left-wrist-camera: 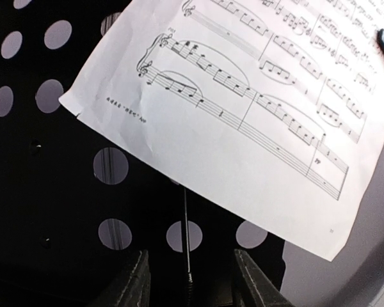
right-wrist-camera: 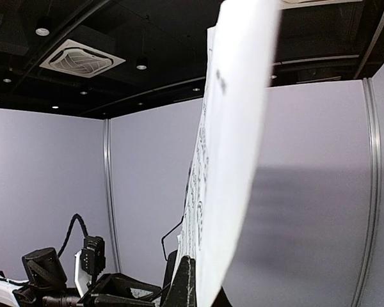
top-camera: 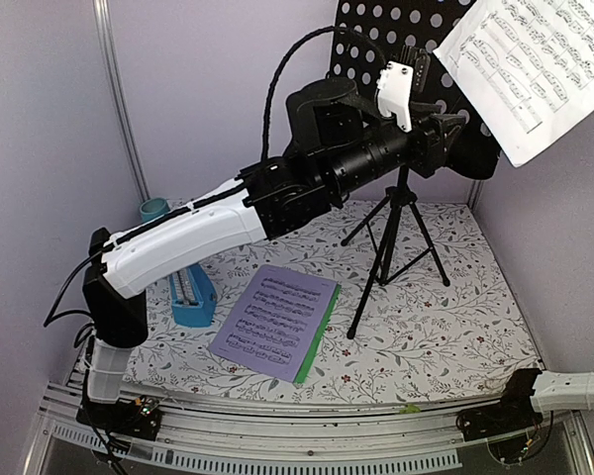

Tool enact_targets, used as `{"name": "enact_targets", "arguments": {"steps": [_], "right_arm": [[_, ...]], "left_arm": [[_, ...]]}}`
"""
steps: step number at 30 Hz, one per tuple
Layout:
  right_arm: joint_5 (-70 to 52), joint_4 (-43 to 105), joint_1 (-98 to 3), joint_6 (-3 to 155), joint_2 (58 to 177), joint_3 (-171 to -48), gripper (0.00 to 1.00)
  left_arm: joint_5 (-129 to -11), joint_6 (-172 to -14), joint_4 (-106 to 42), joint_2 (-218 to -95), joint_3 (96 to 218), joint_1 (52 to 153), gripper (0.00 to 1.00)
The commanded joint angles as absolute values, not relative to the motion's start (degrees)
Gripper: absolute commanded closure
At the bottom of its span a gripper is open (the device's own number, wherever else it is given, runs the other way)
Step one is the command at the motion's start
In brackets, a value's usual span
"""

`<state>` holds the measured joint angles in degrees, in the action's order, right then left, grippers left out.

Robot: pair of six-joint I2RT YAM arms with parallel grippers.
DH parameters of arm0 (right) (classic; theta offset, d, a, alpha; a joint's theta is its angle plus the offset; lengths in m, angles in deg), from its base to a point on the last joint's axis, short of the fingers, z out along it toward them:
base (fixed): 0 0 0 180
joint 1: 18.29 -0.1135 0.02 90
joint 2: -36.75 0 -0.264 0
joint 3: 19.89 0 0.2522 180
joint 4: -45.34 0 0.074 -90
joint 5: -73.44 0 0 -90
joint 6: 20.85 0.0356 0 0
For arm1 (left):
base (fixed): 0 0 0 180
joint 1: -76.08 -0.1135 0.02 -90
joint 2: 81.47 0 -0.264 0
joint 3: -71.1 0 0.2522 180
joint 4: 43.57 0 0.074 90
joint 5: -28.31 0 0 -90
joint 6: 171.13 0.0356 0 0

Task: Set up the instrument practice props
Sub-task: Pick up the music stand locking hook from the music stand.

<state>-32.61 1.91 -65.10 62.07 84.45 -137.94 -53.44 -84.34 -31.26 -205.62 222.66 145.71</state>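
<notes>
You are viewing a flower-patterned bench from above, with two robot arms bolted at its near edge. A black tripod music stand is standing upright toward the back right, its perforated desk high at the top of the view. Your left arm is stretching up to the desk's lower edge. The left pincer is sitting partly open, its two fingers apart on either side of a thin vertical rod. You cannot tell whether they are touching the desk. Your right pincer is clamping fully closed on the right edge of a white sheet-music page. It is holding the page up in the air, tilted, overlapping the desk's right side. A second sheet-music page, green along its right edge, is lying flat near the middle of the bench. A small blue pyramid-shaped metronome is lying just to its left, below the left forearm. A teal cup is standing at the back left corner.
</notes>
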Motion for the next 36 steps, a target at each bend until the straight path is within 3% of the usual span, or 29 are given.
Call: {"name": "enact_targets", "arguments": {"steps": [1,26,36], "right_arm": [[-34.3,-0.2,-65.0,63.1,83.7,-138.9,1.00],[-39.8,0.2,-65.0,61.4,81.2,-137.4,1.00],[-35.0,2.3,-65.0,63.9,81.5,-136.4,1.00]], "left_arm": [[-55.6,-84.2,-34.1,-207.4,224.4,145.0,0.55],[-57.3,-85.6,-38.2,-208.9,225.8,143.6,0.68],[-57.5,-85.9,-38.5,-209.3,226.2,143.3,0.89]]}}
